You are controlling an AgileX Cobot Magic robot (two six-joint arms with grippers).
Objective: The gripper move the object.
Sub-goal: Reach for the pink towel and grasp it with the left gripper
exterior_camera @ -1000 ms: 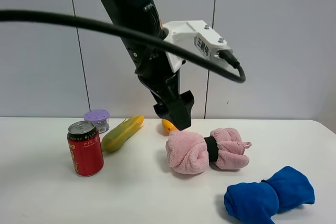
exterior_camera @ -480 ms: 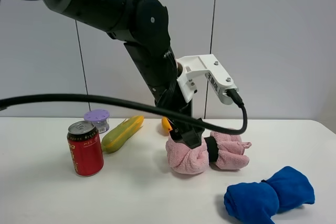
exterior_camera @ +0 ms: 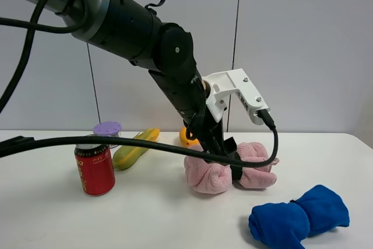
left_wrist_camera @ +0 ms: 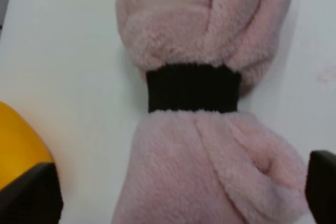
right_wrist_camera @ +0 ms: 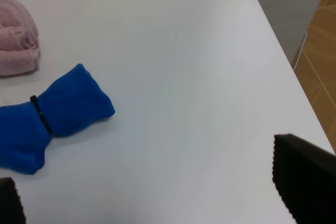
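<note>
Mostly cropped, the left end effector (left_wrist_camera: 176, 190) gapes wide, empty, astride the pink towel (left_wrist_camera: 199, 30).

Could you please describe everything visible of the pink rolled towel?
The pink towel is fluffy fabric, rolled and cinched at the middle by a black band, so both ends bulge. It lies on its side on the white table, apart from the blue towel. The left gripper hangs over its middle, open, with a finger on either side; whether they touch the towel cannot be told.
</note>
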